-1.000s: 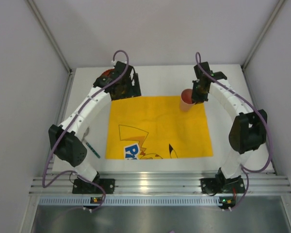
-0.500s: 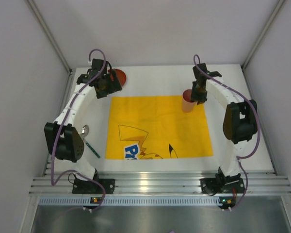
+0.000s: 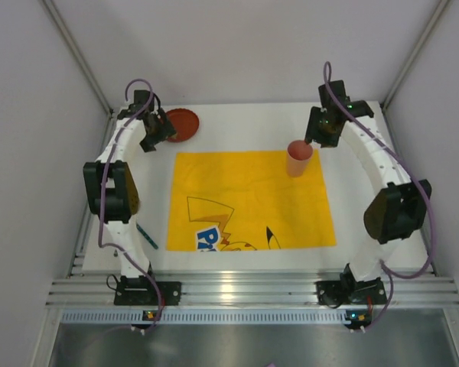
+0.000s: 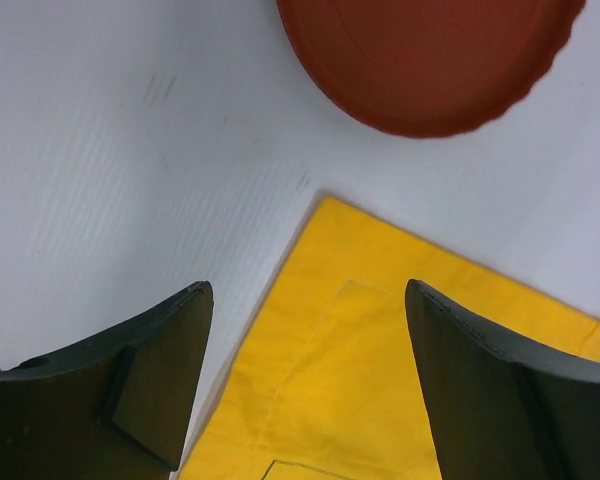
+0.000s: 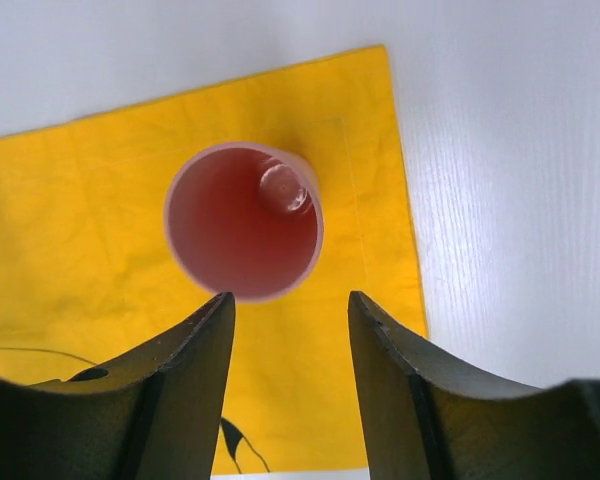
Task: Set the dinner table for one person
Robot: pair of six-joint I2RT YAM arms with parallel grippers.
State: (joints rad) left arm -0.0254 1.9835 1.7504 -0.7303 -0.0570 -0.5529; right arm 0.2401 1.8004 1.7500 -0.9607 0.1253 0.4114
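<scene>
**Both claws spread wide, holding nothing**

Left gripper point(image 4: 305, 300) hangs with its dark curved fingers parted over the far left corner of the cloth; nothing sits between them. Right gripper point(image 5: 290, 300) is likewise parted and bare, with the cup just beyond its fingertips and apart from them.

The large, flat, matte white dinner table point(image 3: 245, 122) fills the floor of a booth with plain pale grey walls, and a ribbed silver metal rail point(image 3: 237, 287) runs along its near edge. A thin, creased yellow cloth with a cartoon print point(image 3: 249, 199) lies flat at the table's middle. A smooth, round, dark red plate with a scalloped rim point(image 3: 182, 122) rests on bare table near the cloth's far left corner. A glossy, pink, tapered plastic cup point(image 3: 298, 157) stands upright on the cloth's far right corner.
</scene>
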